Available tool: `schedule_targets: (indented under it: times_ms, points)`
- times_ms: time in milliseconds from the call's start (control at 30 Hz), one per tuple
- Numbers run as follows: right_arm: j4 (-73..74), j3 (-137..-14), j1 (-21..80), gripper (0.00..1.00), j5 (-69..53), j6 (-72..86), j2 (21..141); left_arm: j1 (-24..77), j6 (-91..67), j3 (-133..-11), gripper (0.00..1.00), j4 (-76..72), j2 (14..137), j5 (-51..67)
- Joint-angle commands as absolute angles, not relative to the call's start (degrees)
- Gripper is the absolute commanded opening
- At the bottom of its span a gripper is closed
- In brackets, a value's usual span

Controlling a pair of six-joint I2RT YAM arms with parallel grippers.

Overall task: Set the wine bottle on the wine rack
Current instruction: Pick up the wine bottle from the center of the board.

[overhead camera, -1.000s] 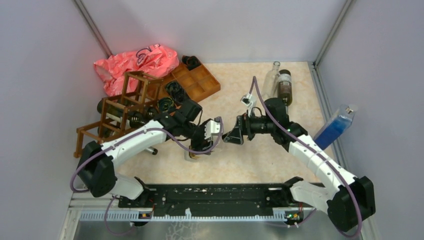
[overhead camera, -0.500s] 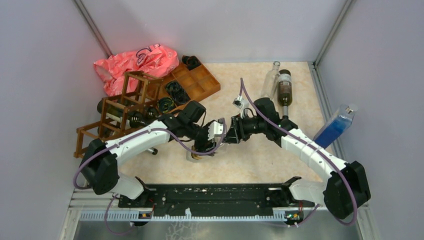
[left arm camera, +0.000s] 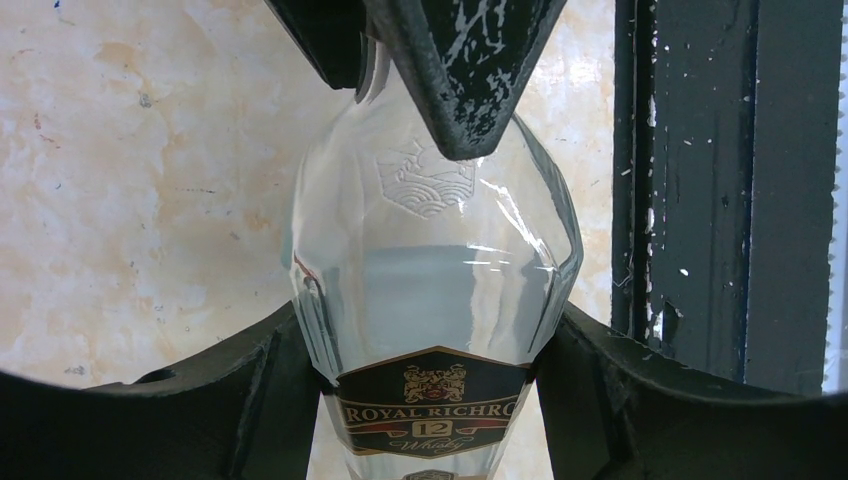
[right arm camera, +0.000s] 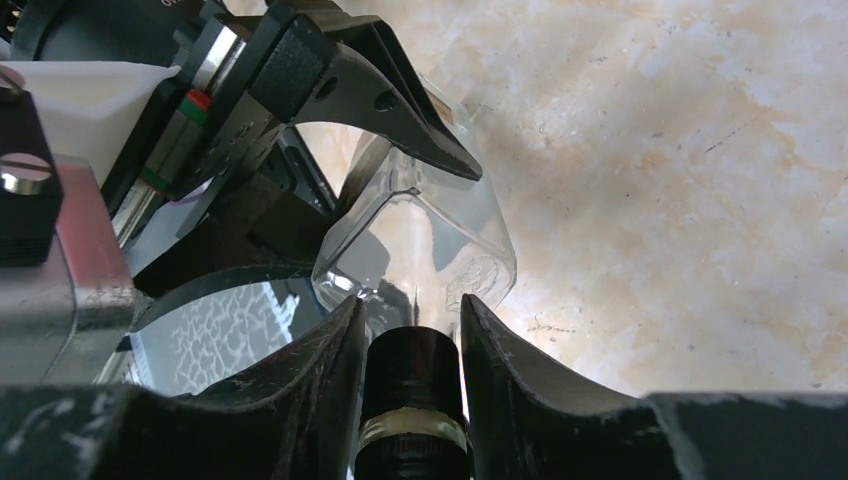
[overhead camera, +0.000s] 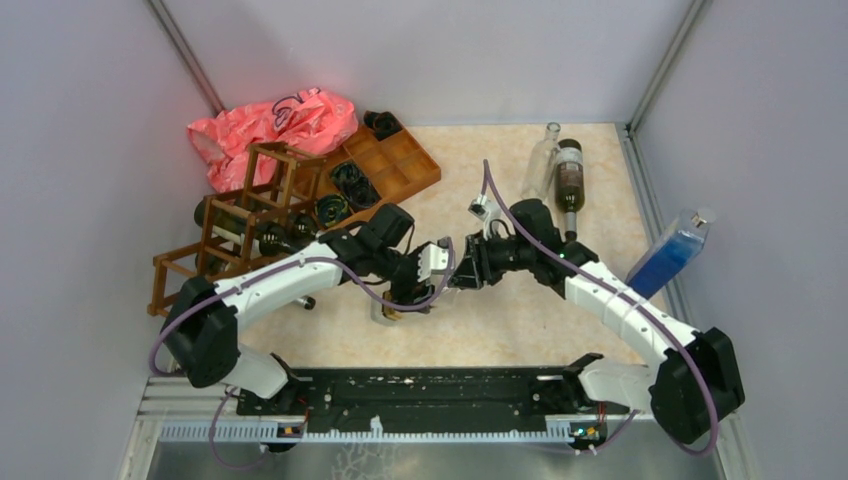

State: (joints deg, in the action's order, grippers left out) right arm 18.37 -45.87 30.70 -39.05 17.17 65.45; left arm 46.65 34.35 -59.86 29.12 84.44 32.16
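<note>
The wine bottle (left arm camera: pixel 435 250) is clear glass with a dark gold-lettered label and a black cap (right arm camera: pixel 415 380). My left gripper (left arm camera: pixel 430 400) is shut on its body at the label, one finger on each side. My right gripper (right arm camera: pixel 412 340) is closing on the cap, its fingers (right arm camera: pixel 320 370) at both sides. From above, both grippers meet mid-table, left (overhead camera: pixel 425 272) and right (overhead camera: pixel 458 268), hiding most of the bottle; only its base (overhead camera: pixel 388 312) shows. The dark brown wine rack (overhead camera: pixel 235 225) stands at the left with dark bottles in it.
An orange-brown compartmented tray (overhead camera: pixel 390 160) and a pink plastic bag (overhead camera: pixel 270 125) lie behind the rack. A dark bottle (overhead camera: pixel 568 175) and a clear one (overhead camera: pixel 543 155) lie at the back right. A blue bottle (overhead camera: pixel 668 252) leans on the right wall. A black rail (overhead camera: pixel 430 390) runs along the near edge.
My right gripper has moved down a little at the bottle's neck and partly closed from wide open around the cap. The left gripper and the bottle have barely moved.
</note>
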Motion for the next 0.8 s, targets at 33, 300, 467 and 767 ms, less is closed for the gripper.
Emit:
schedule_targets:
  times_ms: [33,300,467,767]
  points:
    - [17.0,-44.4,31.7,0.4,-42.0,18.6,62.8,47.1,35.7,-60.2,0.0,25.1,83.5,33.4]
    - [17.8,-44.5,31.6,0.45,-42.4,18.3,62.8,47.4,37.2,-61.0,0.0,26.7,84.5,32.3]
    - [18.1,-44.2,31.6,0.14,-43.0,18.3,62.8,47.6,38.3,-61.2,0.0,27.0,84.6,31.4]
    - [11.8,-38.6,31.5,0.0,-42.5,26.0,58.8,48.0,37.2,-56.1,0.59,19.0,81.5,29.3]
